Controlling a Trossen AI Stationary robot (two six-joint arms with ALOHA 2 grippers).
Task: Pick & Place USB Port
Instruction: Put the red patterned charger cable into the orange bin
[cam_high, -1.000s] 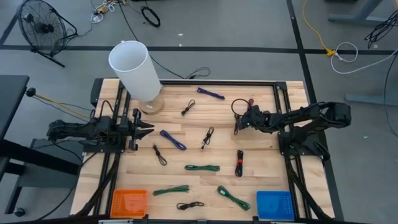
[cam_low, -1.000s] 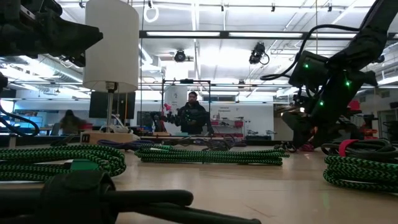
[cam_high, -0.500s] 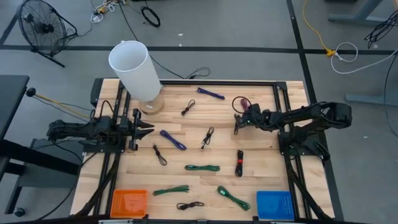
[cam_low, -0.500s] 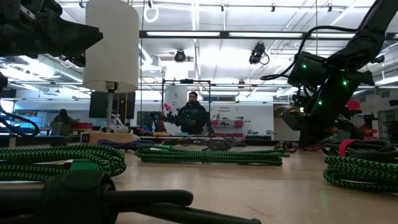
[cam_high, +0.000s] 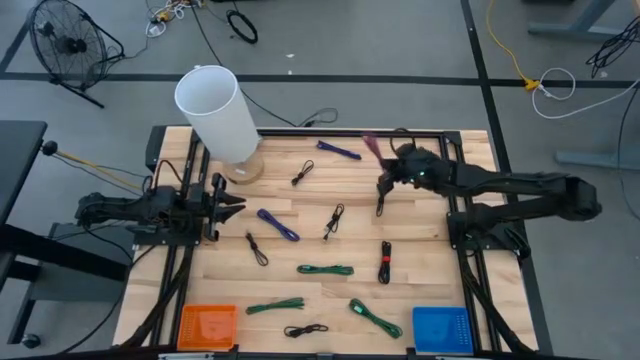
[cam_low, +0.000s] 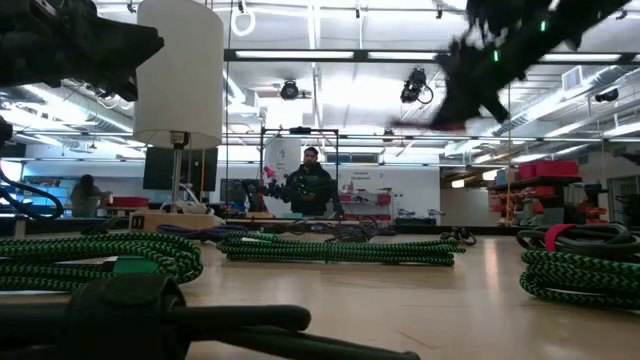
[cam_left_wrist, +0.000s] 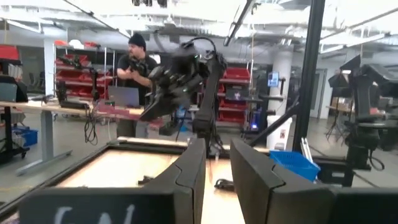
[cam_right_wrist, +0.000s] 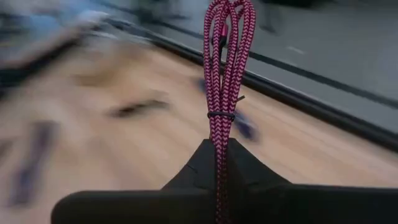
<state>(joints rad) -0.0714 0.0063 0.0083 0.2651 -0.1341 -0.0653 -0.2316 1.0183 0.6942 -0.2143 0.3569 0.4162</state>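
Pinching the pink-red braided cable (cam_right_wrist: 227, 68) low on its coiled bundle, the right gripper (cam_right_wrist: 219, 163) has its two dark fingers (cam_right_wrist: 249, 163) pressed together on it, so most of the coil stands out beyond the fingertips, bound at its waist by a thin dark tie. In the high view the right gripper (cam_high: 385, 175) sits raised over the far right part of the table (cam_high: 420, 260), with the cable (cam_high: 371, 146) showing only as a faint pink streak beside it. Judging by that narrow hold, the bundle could swing or slide out of the pinch if the arm moves fast, and its free loops might brush the purple cable (cam_high: 339, 150) lying nearby. The drop could also go amiss: the blue bin (cam_high: 441, 328) and the orange bin (cam_high: 207, 324) are both well away at the near edge, and the frames do not say which is meant. The cable itself looks tightly woven, folded into several long parallel loops, slim and limp; a small plug end is visible between the loops. The left gripper (cam_high: 226, 206) waits over the table's left side, fingers (cam_left_wrist: 189, 177) parted with nothing between them.
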